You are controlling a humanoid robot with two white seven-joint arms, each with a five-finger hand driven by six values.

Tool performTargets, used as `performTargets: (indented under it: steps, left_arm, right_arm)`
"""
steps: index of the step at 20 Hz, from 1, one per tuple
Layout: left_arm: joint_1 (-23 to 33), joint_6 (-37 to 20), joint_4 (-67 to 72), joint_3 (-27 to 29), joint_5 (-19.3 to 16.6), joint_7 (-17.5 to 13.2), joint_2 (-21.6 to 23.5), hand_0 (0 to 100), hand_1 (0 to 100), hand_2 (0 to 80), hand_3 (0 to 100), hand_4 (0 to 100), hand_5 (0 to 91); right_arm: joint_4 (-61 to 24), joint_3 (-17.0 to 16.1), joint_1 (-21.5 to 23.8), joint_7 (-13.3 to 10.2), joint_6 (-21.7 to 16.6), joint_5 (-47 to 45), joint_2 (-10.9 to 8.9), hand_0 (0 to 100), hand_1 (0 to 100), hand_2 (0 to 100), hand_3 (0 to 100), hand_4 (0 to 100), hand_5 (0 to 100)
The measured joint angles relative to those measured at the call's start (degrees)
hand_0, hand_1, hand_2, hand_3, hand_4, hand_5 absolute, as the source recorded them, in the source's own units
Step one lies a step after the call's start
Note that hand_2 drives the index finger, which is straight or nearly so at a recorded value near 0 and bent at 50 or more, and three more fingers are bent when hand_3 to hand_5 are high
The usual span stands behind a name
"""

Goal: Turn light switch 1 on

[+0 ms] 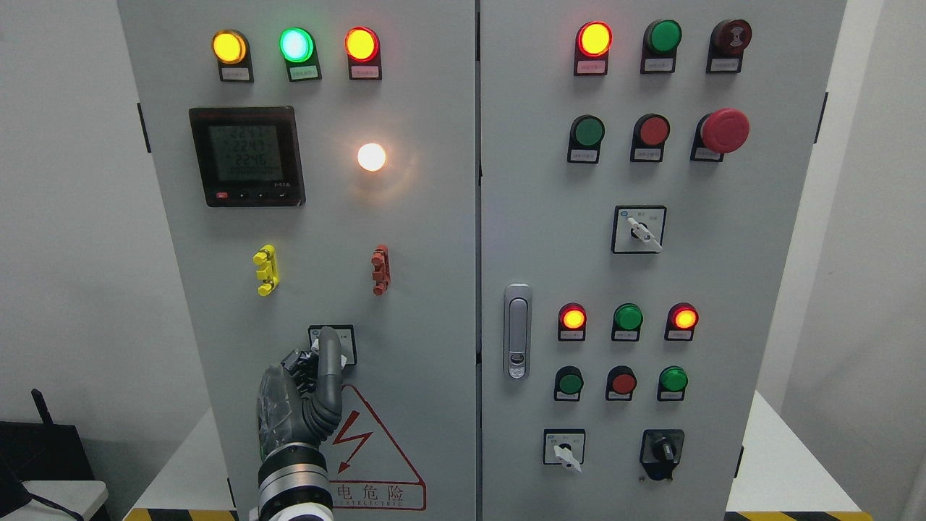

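Observation:
A grey electrical cabinet (434, 289) with two doors fills the view. On the left door a small rotary switch in a black-framed plate (346, 340) sits low, under a lit white lamp (371, 157). My left hand (318, 358) comes up from the bottom edge and covers most of this switch. Its fingers (330, 354) are curled on the switch knob, which is hidden behind them. My right hand is not in view.
The left door carries three lit indicator lamps (295, 45), a digital meter (246, 157), yellow (265, 270) and red (380, 269) clips, and a warning triangle (372, 449). The right door has buttons, a red emergency stop (725, 130), rotary switches (638, 229) and a handle (516, 331).

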Motion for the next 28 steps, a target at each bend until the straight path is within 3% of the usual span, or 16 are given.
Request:
performTargets:
  steps: [28]
  left_arm:
    - [1.9, -0.7, -0.6, 0.1, 0.1, 0.6, 0.0, 27, 15, 47.1, 70, 85, 84.3]
  right_arm:
    - [0.0, 0.0, 0.0, 0.0, 0.0, 0.0, 0.00, 12, 39, 0, 0, 0, 0]
